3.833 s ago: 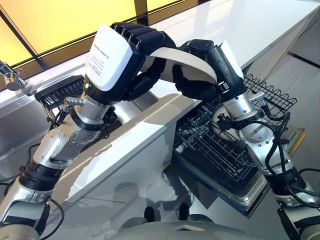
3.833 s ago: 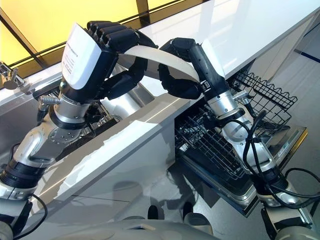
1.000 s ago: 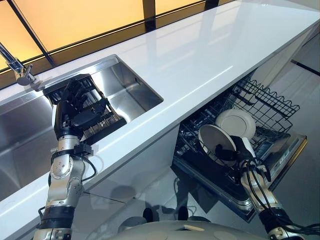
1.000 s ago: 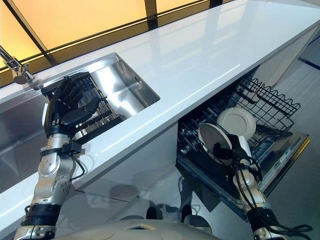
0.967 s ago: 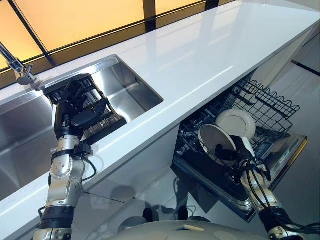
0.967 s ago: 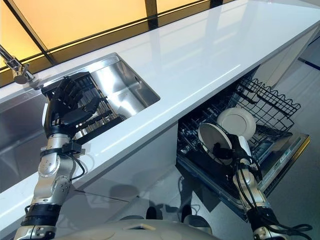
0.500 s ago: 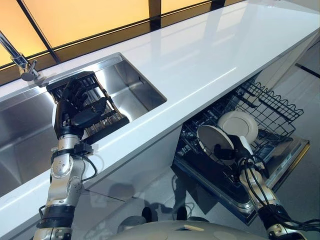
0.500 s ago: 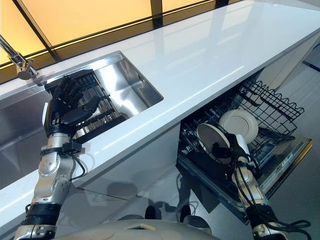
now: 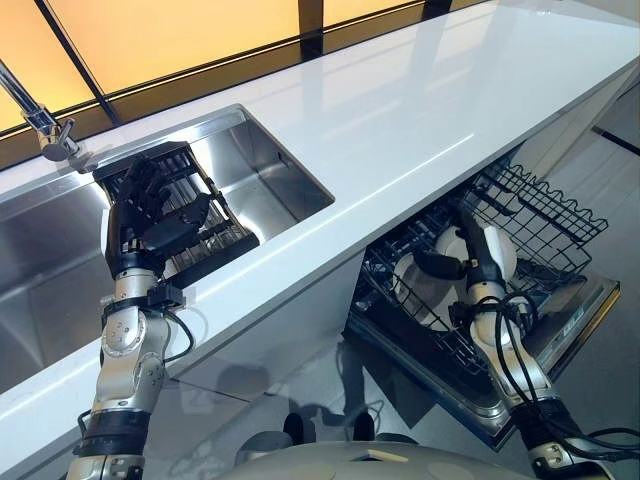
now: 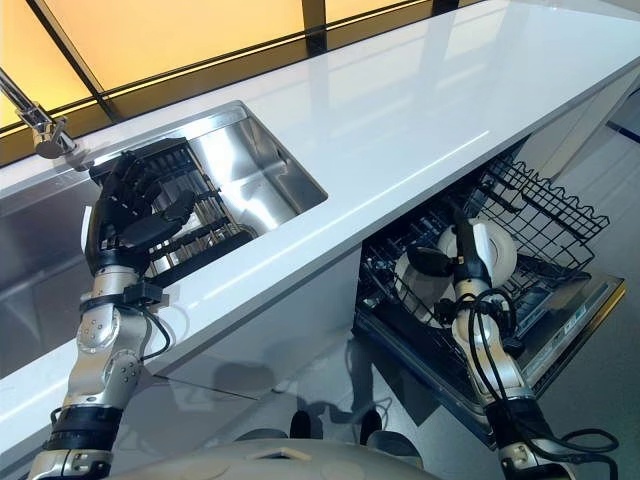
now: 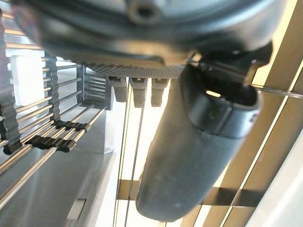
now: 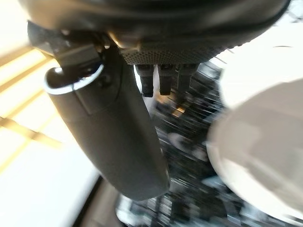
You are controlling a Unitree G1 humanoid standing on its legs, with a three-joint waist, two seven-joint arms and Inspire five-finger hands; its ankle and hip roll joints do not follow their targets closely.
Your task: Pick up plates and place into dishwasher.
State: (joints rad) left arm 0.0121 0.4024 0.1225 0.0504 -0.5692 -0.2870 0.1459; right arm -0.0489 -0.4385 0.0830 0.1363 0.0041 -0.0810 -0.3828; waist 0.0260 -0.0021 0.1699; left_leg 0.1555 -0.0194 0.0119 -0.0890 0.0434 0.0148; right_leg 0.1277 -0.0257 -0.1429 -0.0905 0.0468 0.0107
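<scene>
Right hand (image 9: 478, 262) above the dishwasher rack (image 9: 540, 215), fingers straight and spread, thumb (image 12: 118, 127) apart from them, holding nothing. In the right wrist view the fingertips (image 12: 163, 80) point past the rim of a white plate (image 12: 258, 161), without contact that can be made out. Two plates stand on edge in the rack: the front plate (image 9: 420, 290), just on the sink side of the hand and partly behind the forearm, and the rear plate (image 10: 497, 247), just past the hand toward the rack's far end. The rack is pulled out over the lowered dishwasher door (image 9: 575, 310), below the edge of the white countertop (image 9: 400, 100).

Left hand (image 9: 150, 215) over the sink, fingers extended and relaxed, empty. Directly below it, a dark drying rack (image 9: 205, 225) sits inside the steel sink (image 9: 270, 180); its bars (image 11: 42, 142) show beyond the hand in the left wrist view. A tap (image 9: 40, 125) stands at the sink's far side from the dishwasher.
</scene>
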